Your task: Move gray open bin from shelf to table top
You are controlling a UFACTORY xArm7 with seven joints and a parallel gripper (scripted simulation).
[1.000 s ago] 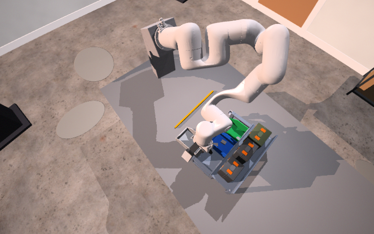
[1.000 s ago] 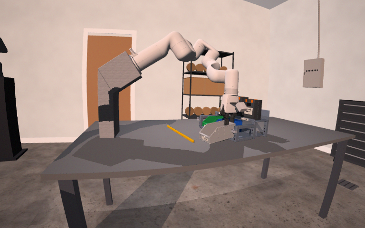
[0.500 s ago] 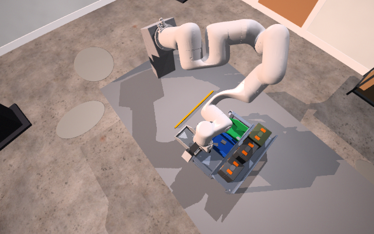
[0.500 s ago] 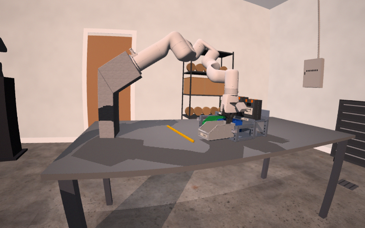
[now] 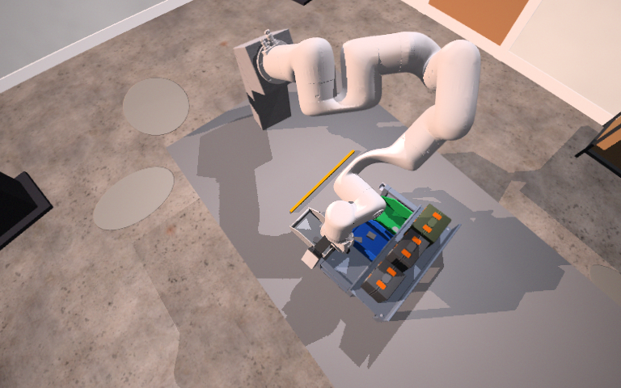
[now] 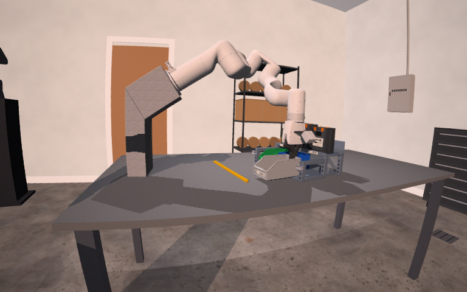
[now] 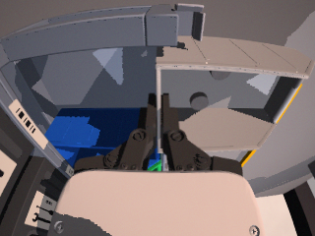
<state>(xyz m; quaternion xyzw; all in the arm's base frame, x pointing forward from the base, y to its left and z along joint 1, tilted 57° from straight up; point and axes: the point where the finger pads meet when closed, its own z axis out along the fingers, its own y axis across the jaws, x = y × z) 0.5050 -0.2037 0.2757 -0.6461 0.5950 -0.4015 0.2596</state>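
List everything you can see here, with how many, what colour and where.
gray open bin: one, gray, off the shelf's front
round parts: two visible, gray, inside it
blue open bin: one, blue, shelf
green open bin: one, green, beside blue
shelf: one, blue-gray, table
tool cases: three, two black, one olive, shelf's back
rod: one, yellow, table
table: one, gray, centre
storage rack: one, black, background
door: one, brown, back wall
electrical panel: one, beige, right wall
drawer cabinet: one, black, far right
pedestal: one, gray, under arm
arm: one, white, above table
gripper: one, black-fingered, shut on the gray bin's wall
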